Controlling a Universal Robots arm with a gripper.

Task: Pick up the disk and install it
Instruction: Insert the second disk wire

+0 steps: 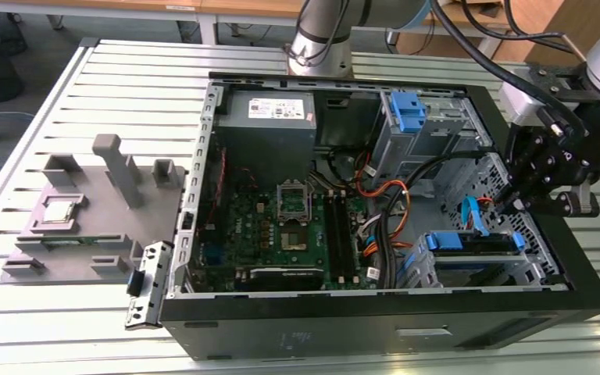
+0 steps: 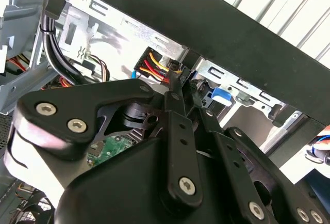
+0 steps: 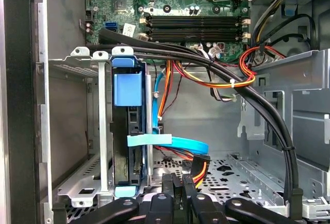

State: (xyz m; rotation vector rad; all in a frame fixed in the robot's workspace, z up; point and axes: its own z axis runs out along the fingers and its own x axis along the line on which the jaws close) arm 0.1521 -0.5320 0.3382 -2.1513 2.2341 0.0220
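Disk (image 3: 127, 146) sits edge-up in its bay, blue frame showing. Rigid, heavy, shock-sensitive; grip the frame edges. Gripper (image 3: 178, 193) closed, holding something thin.

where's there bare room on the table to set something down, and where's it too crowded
Free: the slatted table along its near edge in front of the grey fixture block, and the strip behind that block. Crowded: the open computer case, packed with cables and drive cages, with the gripper at its side on the exterior view's right.
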